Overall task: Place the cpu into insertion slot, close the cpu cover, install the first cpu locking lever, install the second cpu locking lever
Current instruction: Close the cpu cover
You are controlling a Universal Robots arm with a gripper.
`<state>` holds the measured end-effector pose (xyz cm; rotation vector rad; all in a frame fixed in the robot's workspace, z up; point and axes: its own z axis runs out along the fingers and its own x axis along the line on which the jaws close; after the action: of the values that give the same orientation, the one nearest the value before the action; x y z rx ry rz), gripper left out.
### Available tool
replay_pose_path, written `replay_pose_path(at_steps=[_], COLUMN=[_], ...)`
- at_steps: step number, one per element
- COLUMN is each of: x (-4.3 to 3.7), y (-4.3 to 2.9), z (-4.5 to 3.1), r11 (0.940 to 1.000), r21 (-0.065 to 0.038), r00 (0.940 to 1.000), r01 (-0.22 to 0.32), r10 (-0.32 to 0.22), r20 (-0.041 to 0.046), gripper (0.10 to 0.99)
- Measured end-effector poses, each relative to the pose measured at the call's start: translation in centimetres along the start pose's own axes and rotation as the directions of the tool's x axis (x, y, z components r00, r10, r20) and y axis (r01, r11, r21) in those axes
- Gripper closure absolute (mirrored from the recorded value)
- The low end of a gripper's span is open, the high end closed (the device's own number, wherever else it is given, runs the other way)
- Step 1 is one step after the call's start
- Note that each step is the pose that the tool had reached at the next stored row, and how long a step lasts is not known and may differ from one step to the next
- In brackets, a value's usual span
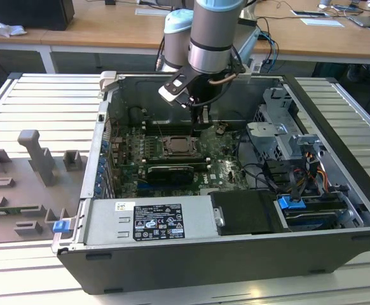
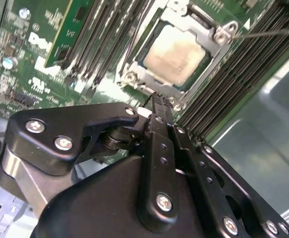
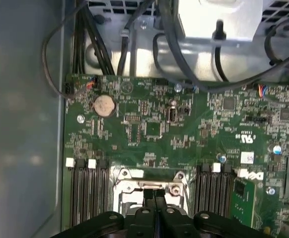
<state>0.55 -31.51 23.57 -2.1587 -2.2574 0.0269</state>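
The open computer case (image 1: 337,127) lies on its side on a slatted metal table (image 1: 32,95), with the green motherboard (image 3: 149,124) exposed. The arm reaches down into the case from the far side. The gripper (image 2: 157,99) has its two black fingers (image 3: 149,201) pressed together with no gap between the tips, and nothing shows clamped between them. In both wrist views the fingertips sit right at the edge of the insertion slot (image 1: 180,147), on the side towards the exterior view's right and far. Whether they touch the frame cannot be told. The cpu (image 2: 177,54) is seated in the slot, its pale metal top facing up and level. The cpu cover (image 2: 147,77) lies flat around it, and the chip shows through the cover's window. A thin metal lever rod (image 2: 268,32) runs out from one corner of the socket across the long black memory slots (image 2: 234,79); whether it is latched cannot be told. A round coin cell (image 3: 104,105) sits on the board well apart from the socket. The labelled power supply (image 1: 147,222) lies along the near wall of the case. A grey fixture tray (image 1: 26,178) rests on the table to the exterior view's left, outside the case.
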Motion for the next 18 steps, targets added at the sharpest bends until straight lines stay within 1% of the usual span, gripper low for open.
replay_pose_path(at_steps=[2,6,12,18], x=[0.05,0.13,0.15,0.17], y=[-1.32,-2.72,-3.34,-3.80], z=[0.17,0.28,0.32,0.34], r11=[1.0000,1.0000,1.0000,1.0000], r21=[0.000,-0.002,-0.002,-0.002], r00=[1.0000,1.0000,1.0000,1.0000], r01=[0.000,0.001,0.001,0.001], r10=[0.000,-0.001,-0.001,-0.001], r20=[0.0001,-0.0001,0.0000,0.0000], gripper=[0.980,0.980,0.980,0.980])
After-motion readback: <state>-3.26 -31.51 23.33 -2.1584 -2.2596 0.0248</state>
